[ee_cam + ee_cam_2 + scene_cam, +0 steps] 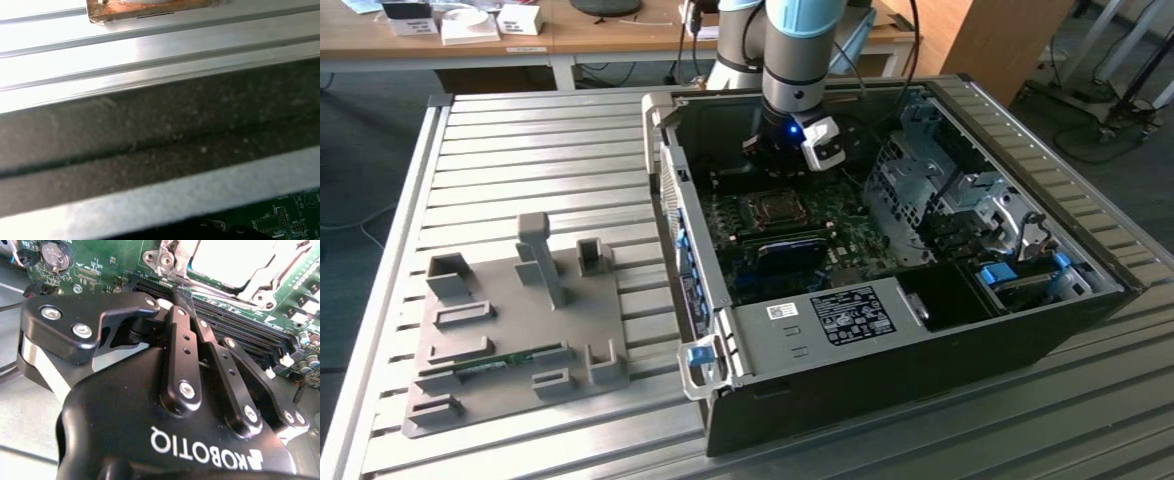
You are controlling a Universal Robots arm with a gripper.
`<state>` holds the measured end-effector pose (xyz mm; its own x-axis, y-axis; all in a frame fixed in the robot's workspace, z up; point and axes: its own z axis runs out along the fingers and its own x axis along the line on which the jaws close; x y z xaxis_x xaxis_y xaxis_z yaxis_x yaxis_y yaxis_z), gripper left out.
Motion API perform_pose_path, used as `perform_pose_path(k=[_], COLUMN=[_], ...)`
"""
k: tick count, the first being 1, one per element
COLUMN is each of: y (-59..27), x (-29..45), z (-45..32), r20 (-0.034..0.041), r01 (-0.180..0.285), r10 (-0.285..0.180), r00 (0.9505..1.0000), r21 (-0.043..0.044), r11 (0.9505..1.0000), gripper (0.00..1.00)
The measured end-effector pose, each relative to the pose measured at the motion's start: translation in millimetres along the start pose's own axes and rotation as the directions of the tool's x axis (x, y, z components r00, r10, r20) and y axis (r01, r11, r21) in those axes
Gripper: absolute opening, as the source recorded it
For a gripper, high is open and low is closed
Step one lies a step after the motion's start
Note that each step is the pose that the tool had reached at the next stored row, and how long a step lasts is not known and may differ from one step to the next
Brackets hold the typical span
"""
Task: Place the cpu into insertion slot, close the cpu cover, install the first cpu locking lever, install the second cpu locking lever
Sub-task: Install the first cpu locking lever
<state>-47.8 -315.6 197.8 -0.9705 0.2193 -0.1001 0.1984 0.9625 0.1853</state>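
Observation:
In the exterior view my gripper [774, 162] hangs inside the open computer case, just behind the insertion slot [774, 212] on the green circuit board [854, 235]. In the second wrist view the gripper [182, 294] is shut with nothing between its fingers, its tips close over the long black memory slots [240, 332] beside the socket. Past the tips, the silvery cpu cover [260, 282] lies flat over the socket. The pale metal top of the cpu [230, 255] shows through its window. I cannot make out how the locking levers stand.
The black case [881, 370] stands on a slatted metal table [520, 160], with a grey drive cage [934, 190] at the exterior view's right. A grey fixture plate [507, 320] lies to the left. The first wrist view shows the dark case wall [150, 145] close by.

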Motion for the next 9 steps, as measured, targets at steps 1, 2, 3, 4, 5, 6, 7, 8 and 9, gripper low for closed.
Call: perform_pose_path(k=[1, 2, 3, 4, 5, 6, 7, 8, 9], y=[0.0, -0.1, -0.3, -0.7, -1.0, -1.3, -1.6, -2.0, -2.3], x=[-0.1, -0.1, -0.2, -0.2, -0.3, -0.4, -0.4, -0.5, -0.6], z=[-0.2, -0.4, -0.5, -0.6, -0.7, -0.8, -0.8, -0.8, -0.9], r20=[-0.0004, -0.0013, -0.0030, -0.0054, -0.0070, -0.0081, -0.0086, -0.0087, -0.0088], r01=[0.000, -0.001, -0.002, -0.004, -0.005, -0.006, -0.006, -0.006, -0.006], r10=[0.000, 0.001, 0.002, 0.003, 0.005, 0.005, 0.006, 0.006, 0.006], r00=[1.0000, 1.0000, 1.0000, 1.0000, 1.0000, 1.0000, 0.9999, 0.9999, 0.9999], r21=[-0.0019, -0.0069, -0.0149, -0.0253, -0.0334, -0.0389, -0.0411, -0.0416, -0.0421], r11=[1.0000, 1.0000, 0.9999, 0.9997, 0.9994, 0.9992, 0.9991, 0.9991, 0.9991], gripper=[0.11, 0.11, 0.11, 0.11, 0.11, 0.11, 0.11, 0.11, 0.11])
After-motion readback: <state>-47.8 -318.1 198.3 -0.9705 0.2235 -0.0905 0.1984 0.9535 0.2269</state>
